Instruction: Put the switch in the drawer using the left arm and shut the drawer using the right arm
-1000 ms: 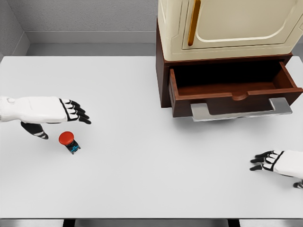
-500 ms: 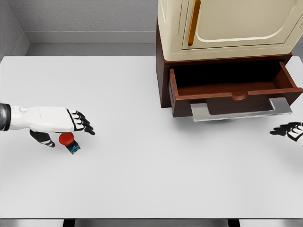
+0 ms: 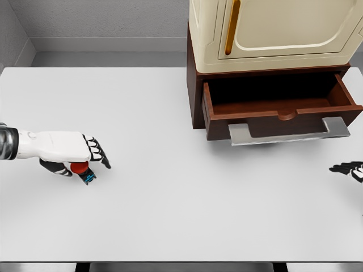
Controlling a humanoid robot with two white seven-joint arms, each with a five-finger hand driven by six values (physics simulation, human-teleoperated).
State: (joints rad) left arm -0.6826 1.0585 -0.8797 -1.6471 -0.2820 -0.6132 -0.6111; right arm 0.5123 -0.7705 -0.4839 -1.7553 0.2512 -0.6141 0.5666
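The switch [image 3: 81, 168], a red button on a small blue base, lies on the white table [image 3: 170, 198] at the left. My left hand [image 3: 85, 157] hovers right over it, fingers stretched out across the red cap and the thumb [image 3: 55, 167] low on its left side; most of the cap is hidden and I see no closed grasp. The brown drawer [image 3: 283, 120] stands pulled out at the upper right, its inside dark and showing nothing in it. Only the fingers of my right hand [image 3: 347, 168] show at the right edge, relaxed, below the drawer.
A cream cabinet [image 3: 272, 34] with an orange handle sits on the brown drawer unit. The drawer's silver handle [image 3: 289, 134] juts toward me over the table. A grey wall runs behind the table.
My left hand dropped toward me and now covers the switch, which has stayed put. The right hand rose toward the drawer and slid to the right edge.
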